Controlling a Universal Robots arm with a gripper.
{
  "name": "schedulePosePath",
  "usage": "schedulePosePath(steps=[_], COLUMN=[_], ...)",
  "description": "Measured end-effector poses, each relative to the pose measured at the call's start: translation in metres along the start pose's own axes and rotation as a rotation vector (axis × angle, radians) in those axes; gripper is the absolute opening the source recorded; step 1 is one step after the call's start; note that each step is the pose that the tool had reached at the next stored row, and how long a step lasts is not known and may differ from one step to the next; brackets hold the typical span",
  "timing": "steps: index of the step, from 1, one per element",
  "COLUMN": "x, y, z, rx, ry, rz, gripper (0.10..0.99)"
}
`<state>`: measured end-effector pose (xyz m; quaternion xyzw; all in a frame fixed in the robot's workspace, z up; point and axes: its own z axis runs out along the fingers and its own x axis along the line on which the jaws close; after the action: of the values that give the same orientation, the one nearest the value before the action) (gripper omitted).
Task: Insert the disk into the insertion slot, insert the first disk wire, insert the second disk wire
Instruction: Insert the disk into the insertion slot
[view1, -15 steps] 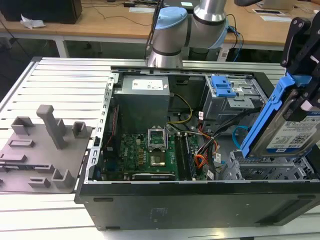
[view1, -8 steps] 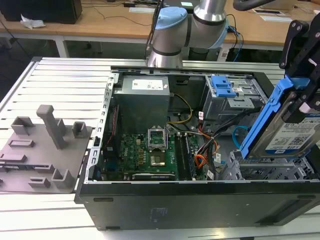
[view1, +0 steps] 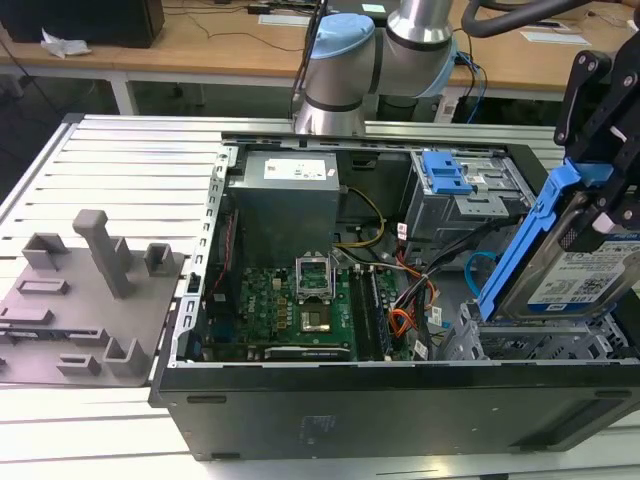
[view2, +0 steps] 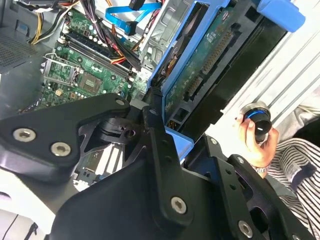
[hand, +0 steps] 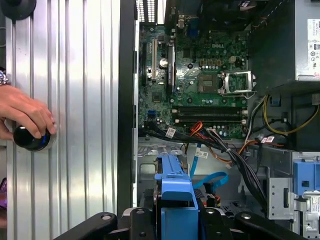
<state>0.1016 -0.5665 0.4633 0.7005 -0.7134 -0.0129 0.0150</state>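
Observation:
My black gripper (view1: 598, 190) is shut on the upper end of the disk (view1: 575, 275), a silver drive with a white-and-blue label in a bright blue carrier. The disk hangs tilted, its lower end just above the insertion slot (view1: 520, 345), a silver perforated cage at the case's front corner on the exterior view's right. In the second wrist view the disk (view2: 200, 65) shows its green circuit side between my fingers (view2: 155, 145). Its blue carrier (hand: 175, 187) is edge-on in the first wrist view. The second disk wire (view1: 480, 272), a light-blue flat cable (hand: 212, 180), loops loose beside the cage.
A taller grey cage with a blue latch (view1: 448, 175) stands behind the slot. Red, orange and black wires (view1: 400, 300) cross beside the motherboard (view1: 300, 310). A person's hand (hand: 25, 115) holds a black knob (hand: 31, 139) on the ribbed table beside the case. A grey fixture plate (view1: 85, 300) lies at the exterior view's left.

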Motion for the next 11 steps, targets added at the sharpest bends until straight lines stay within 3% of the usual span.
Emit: schedulePosePath(steps=[11], x=[0.0], y=[-0.0003], z=[0.0057], rx=[0.0], ry=[0.0], rz=[0.0], gripper=[0.365])
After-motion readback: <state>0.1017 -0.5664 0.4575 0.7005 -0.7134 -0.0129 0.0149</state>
